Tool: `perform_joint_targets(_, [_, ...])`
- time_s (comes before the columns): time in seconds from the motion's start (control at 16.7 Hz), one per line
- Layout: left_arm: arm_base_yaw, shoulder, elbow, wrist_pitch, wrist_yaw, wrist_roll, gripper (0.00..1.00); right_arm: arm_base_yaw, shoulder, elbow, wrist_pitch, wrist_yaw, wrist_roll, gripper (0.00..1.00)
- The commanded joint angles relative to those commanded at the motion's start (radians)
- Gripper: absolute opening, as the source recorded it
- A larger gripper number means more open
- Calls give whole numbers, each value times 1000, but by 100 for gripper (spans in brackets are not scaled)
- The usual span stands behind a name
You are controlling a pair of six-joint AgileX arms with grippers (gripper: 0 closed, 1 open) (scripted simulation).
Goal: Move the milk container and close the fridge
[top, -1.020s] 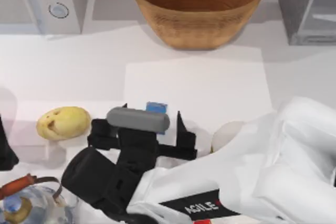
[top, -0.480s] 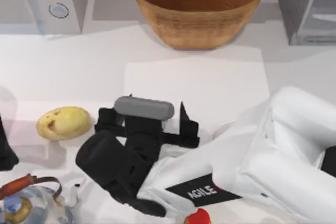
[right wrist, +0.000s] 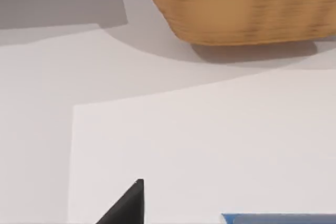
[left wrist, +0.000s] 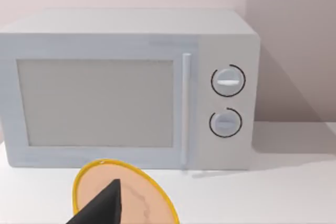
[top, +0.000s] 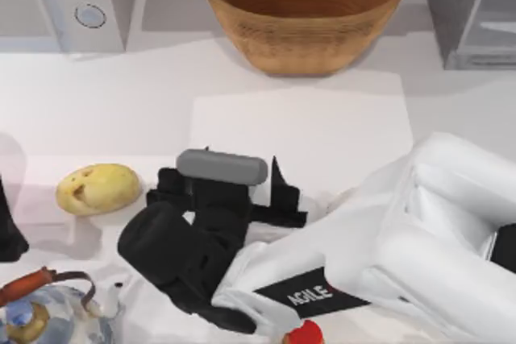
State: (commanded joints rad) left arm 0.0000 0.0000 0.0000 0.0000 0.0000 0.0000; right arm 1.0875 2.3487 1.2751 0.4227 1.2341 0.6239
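Right claw covers milk container from above.

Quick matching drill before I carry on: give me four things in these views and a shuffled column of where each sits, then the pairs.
Things:
1. wicker bowl
2. potato
3. fridge
4. right gripper

Places:
A. back right corner of the table
B. left side, beside the black gripper
C. back centre
D. low over the table's middle, by the white mat

Pairs: 1-C, 2-B, 3-A, 4-D
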Motion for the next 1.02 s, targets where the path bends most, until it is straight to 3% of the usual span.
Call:
perform_joint_targets(0.54, [0, 0, 0, 0, 0, 0, 100, 0, 0, 0, 0, 0, 0, 2])
perform_joint_targets(1.02, [0, 0, 0, 0, 0, 0, 100, 0, 0, 0, 0, 0, 0, 0])
